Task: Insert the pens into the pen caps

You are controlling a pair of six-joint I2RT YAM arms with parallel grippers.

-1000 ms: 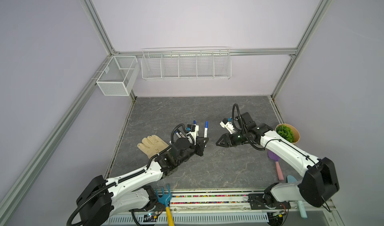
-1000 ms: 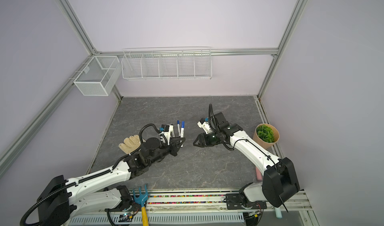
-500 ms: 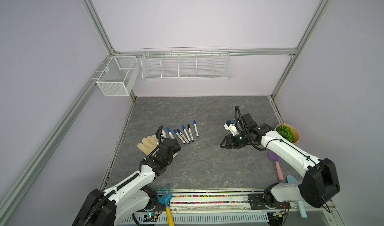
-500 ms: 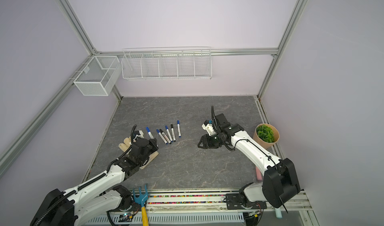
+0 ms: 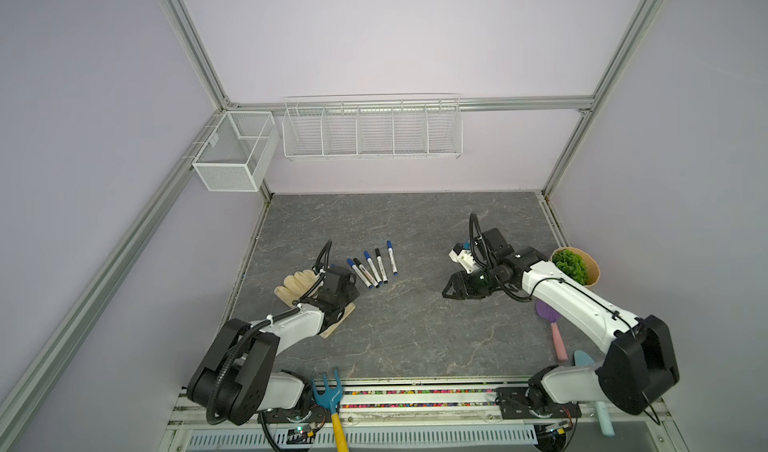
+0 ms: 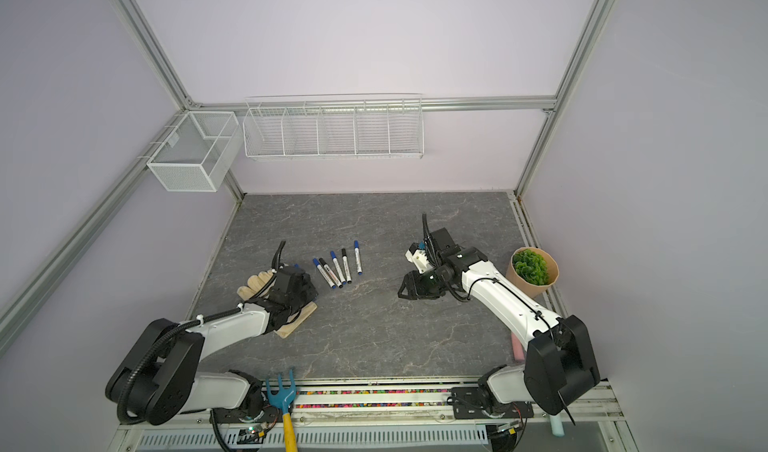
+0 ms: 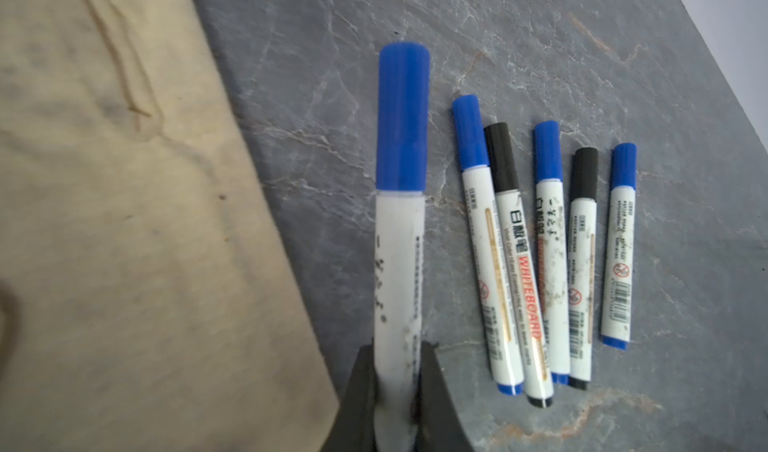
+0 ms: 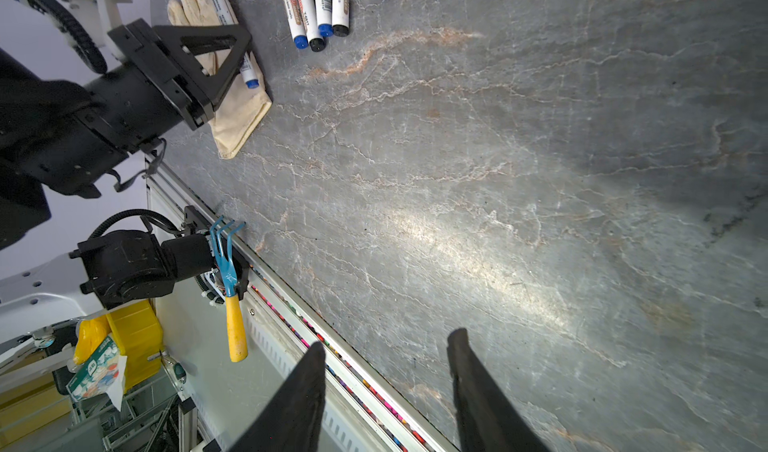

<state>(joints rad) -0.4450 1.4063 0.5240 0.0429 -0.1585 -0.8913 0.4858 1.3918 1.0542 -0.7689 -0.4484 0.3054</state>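
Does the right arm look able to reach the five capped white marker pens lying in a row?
Probably yes: its hand is open and empty, and only bare grey marbled tabletop lies between it and the pens.

Landmark: row of pens, five side by side on the table.
- Left of row: blocked. Glove lies just beside it. Left gripper sits low over the glove, jaws closed on a sixth pen.
- Behind row, toward back wall: bare slate, free passage.
- Right of row: wide bare stretch, then right gripper, jaws apart, nothing between.
- Beyond that: plant pot and trowel near the table's right edge.
- In front of row: bare slate.
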